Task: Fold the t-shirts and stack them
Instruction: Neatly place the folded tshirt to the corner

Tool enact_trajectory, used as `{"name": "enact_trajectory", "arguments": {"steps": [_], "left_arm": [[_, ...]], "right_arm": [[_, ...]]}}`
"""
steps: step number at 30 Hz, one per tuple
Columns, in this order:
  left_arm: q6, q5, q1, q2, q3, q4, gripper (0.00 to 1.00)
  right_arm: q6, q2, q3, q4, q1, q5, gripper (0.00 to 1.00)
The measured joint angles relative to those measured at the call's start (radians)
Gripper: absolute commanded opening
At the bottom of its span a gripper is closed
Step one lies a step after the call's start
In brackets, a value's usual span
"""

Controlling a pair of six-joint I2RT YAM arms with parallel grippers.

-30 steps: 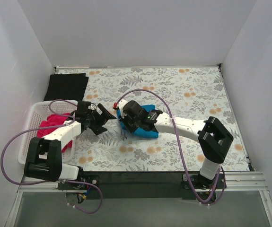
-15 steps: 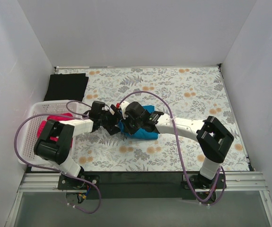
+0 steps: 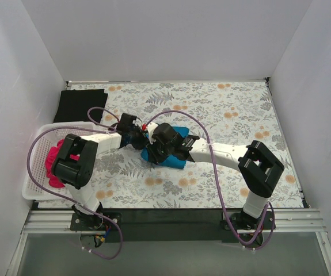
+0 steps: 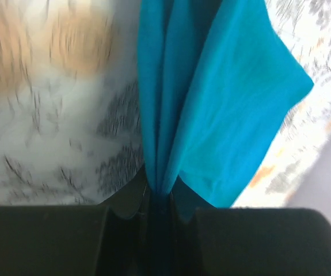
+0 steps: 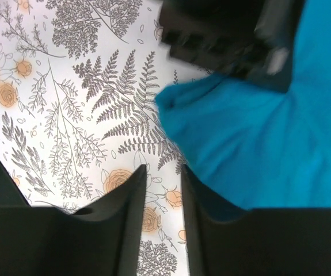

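A teal-blue t-shirt (image 3: 174, 162) lies bunched on the floral covering near the table's middle, partly hidden under my right arm. My left gripper (image 3: 144, 137) is shut on a gathered fold of that shirt (image 4: 228, 103), which hangs from the pinch (image 4: 162, 195). My right gripper (image 3: 152, 153) hovers at the shirt's near-left corner (image 5: 257, 149), its jaws (image 5: 164, 172) slightly open with only the floral pattern between them. A black t-shirt (image 3: 83, 105) lies flat at the far left. A magenta-pink t-shirt (image 3: 54, 167) is crumpled in the basket.
A white mesh basket (image 3: 38, 141) stands at the left edge, beside my left arm's base. The floral table covering (image 3: 228, 115) stretches to the right and back. White walls close in three sides. The left gripper's blurred black body (image 5: 228, 34) sits just beyond my right fingers.
My left arm swung right from the basket to the teal-blue shirt and shut on its fold. My right gripper, shut before, has opened a little and let the cloth go.
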Motion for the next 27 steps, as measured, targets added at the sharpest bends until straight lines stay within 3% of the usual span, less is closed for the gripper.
{"name": "enact_trajectory", "arguments": {"steps": [2, 5, 12, 19, 21, 27], "left_arm": [[0.081, -0.055, 0.004, 0.024, 0.07, -0.044, 0.0], [0.202, -0.132, 0.017, 0.064, 0.163, -0.112, 0.0], [0.53, -0.356, 0.058, 0.189, 0.414, -0.27, 0.0], [0.865, -0.629, 0.1, 0.346, 0.687, -0.326, 0.0], [0.921, -0.678, 0.114, 0.39, 0.743, -0.34, 0.0], [1.033, -0.748, 0.172, 0.496, 0.86, -0.332, 0.0]], "right_arm": [[-0.008, 0.0, -0.003, 0.006, 0.0, -0.007, 0.47], [-0.015, -0.005, -0.022, 0.013, 0.001, -0.006, 0.5], [-0.032, -0.103, -0.122, 0.006, 0.0, 0.019, 0.53], [-0.049, -0.233, -0.208, 0.001, -0.013, 0.044, 0.56], [-0.045, -0.248, -0.232, 0.003, -0.024, 0.041, 0.65], [-0.026, -0.27, -0.288, -0.035, -0.087, 0.033, 0.74]]}}
